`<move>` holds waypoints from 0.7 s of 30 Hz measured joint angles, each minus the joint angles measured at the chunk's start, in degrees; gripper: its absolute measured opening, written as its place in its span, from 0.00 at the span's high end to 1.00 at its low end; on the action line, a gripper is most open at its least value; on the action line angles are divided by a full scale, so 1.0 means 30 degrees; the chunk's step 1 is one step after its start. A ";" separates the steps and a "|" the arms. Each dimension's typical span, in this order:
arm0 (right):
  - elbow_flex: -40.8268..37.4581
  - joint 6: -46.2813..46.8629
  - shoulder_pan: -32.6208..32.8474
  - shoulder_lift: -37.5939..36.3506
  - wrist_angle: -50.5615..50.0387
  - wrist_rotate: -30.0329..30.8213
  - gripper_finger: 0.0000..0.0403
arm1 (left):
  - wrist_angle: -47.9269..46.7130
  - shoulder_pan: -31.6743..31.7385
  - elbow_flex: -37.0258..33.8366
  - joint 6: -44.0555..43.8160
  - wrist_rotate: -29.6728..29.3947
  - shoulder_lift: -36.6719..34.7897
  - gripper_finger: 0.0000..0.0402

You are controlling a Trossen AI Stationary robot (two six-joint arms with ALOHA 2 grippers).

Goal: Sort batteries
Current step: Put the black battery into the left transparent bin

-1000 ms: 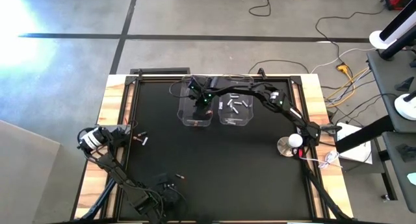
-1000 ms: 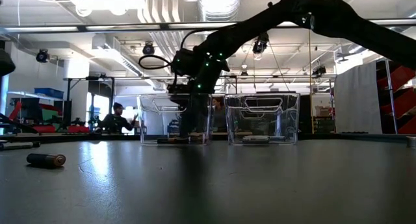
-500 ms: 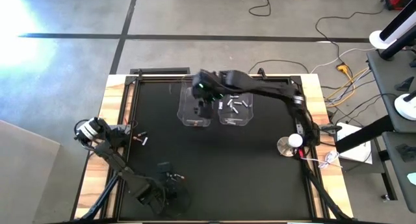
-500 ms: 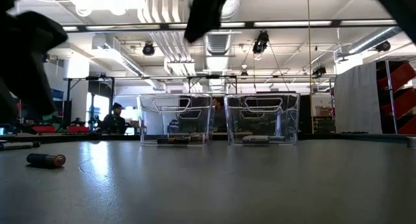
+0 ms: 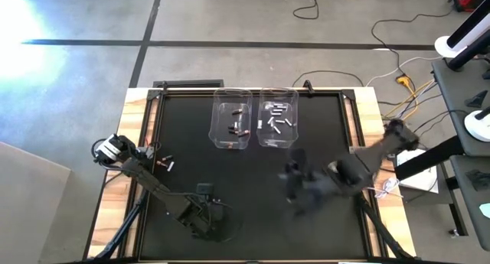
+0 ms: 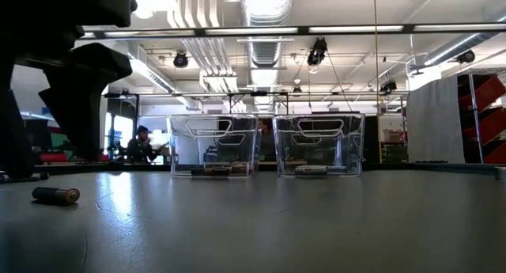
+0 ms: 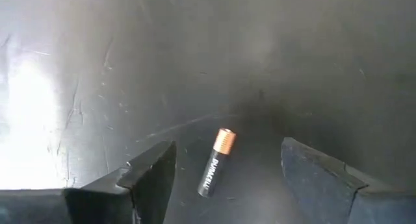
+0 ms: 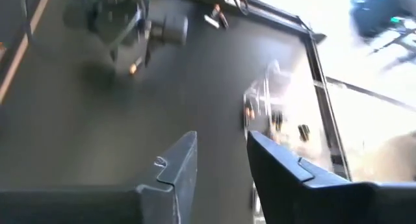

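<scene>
A dark battery with a copper end point(image 7: 216, 162) lies on the black mat between the fingers of my left gripper point(image 7: 227, 169), which hangs open above it near the table's front left point(image 5: 205, 212). The low view shows a dark battery point(image 6: 55, 195) on the mat below that arm. My right gripper point(image 8: 221, 159) is open and empty, blurred over the mat's near right point(image 5: 295, 189). Two clear bins stand at the far middle: the left bin point(image 5: 215, 134) holds dark batteries, the right bin point(image 5: 262, 140) silvery ones. Two more batteries point(image 5: 164, 164) lie by the left edge.
The mat's raised frame point(image 5: 348, 115) borders the work area. A round silvery disc point(image 5: 334, 169) sits by the right edge, partly behind my right arm. Cables lie on the floor beyond the table. In the low view a person point(image 6: 142, 143) shows far behind the bins.
My right gripper has come up out of the left bin and swung fast toward the table's near right, clear of both bins. My left gripper has shifted a little toward the right, over the battery on the mat; its arm now fills the low view's left side.
</scene>
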 joint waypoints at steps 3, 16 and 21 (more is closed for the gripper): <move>-0.2976 0.2753 0.1682 -0.0681 0.0356 0.1890 0.71 | 0.0031 0.0249 -0.0106 0.0310 0.0502 -0.0007 0.40; -1.2449 0.9570 0.3229 -0.1092 0.7499 0.2673 0.80 | 0.1635 0.1639 -0.2147 0.0678 0.3510 -0.0117 0.67; -1.5859 0.7696 0.2637 -0.1092 1.4168 0.2649 0.83 | 0.2634 0.1622 -0.3083 0.0679 0.3474 -0.0160 0.80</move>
